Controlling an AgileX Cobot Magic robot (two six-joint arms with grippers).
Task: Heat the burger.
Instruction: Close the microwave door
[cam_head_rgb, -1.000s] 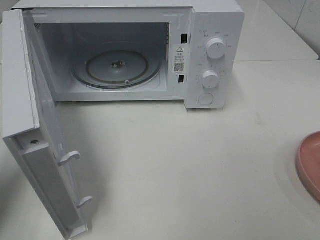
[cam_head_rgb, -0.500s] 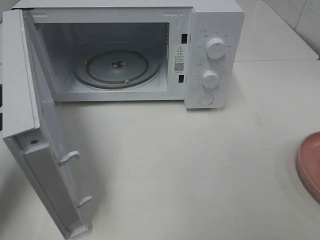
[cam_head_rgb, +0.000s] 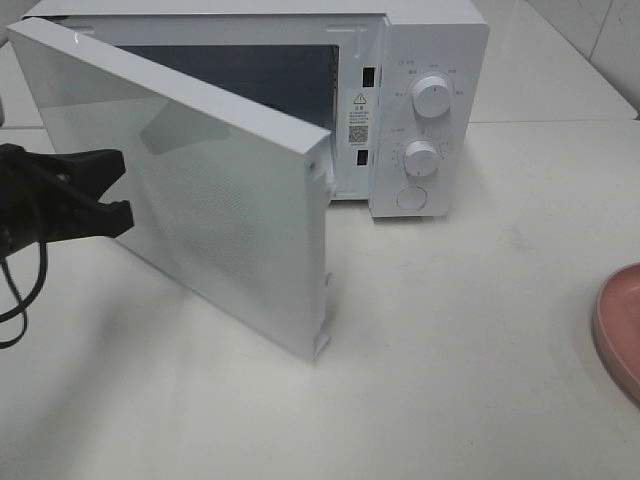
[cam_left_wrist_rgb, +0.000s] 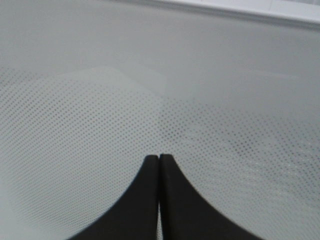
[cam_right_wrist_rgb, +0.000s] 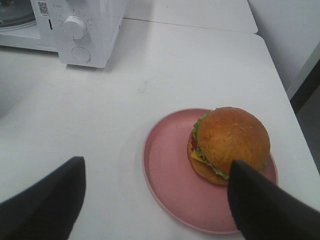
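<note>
Glossy golden-brown burger (cam_right_wrist_rgb: 230, 145) sat on round pink plate (cam_right_wrist_rgb: 165, 165). Left gripper (cam_left_wrist_rgb: 159, 159), jaws together, against half-closed white microwave door (cam_head_rgb: 200, 190). Right gripper (cam_right_wrist_rgb: 155, 200), jaws apart, above plate.

White tabletop (cam_head_rgb: 450, 350), matte, evenly lit from above; soft shadows. Seam between two table sections (cam_head_rgb: 560, 122) behind. Pale tiled wall (cam_head_rgb: 600, 30) at far right corner.

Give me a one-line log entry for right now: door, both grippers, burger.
microwave door: half shut | left gripper: shut, tips at door's outer face | right gripper: open, empty, above pink plate | burger: on plate, not in microwave
</note>
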